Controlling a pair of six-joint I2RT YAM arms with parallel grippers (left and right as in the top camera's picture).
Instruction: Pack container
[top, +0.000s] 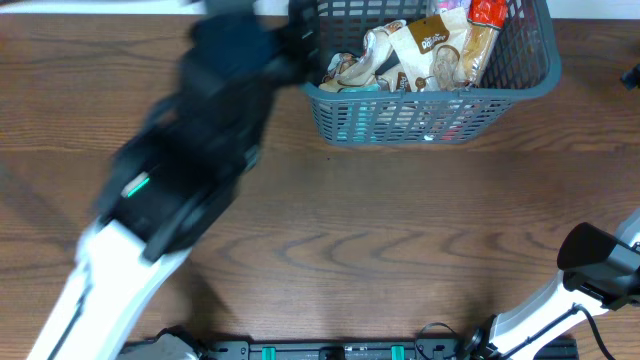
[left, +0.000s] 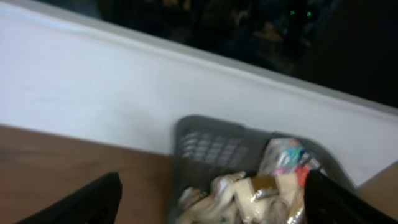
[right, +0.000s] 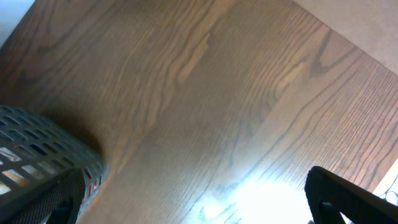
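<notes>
The container (top: 430, 112) is a dark blue-grey slotted basket at the table's far edge, filled with several snack packets (top: 420, 55), mostly beige with one red. It also shows in the left wrist view (left: 205, 140) with the packets (left: 249, 199) inside. My left gripper (left: 211, 205) is open and empty, its fingers wide apart, near the basket's left end; the left arm (top: 190, 150) is blurred in the overhead view. My right gripper (right: 193, 205) is open and empty above bare wood at the front right, with the basket's corner (right: 43, 149) at its left.
A white wall (left: 93, 93) runs behind the table's far edge. The right arm (top: 590, 270) sits at the front right corner. Brown wooden tabletop (top: 380, 230) lies in front of the basket.
</notes>
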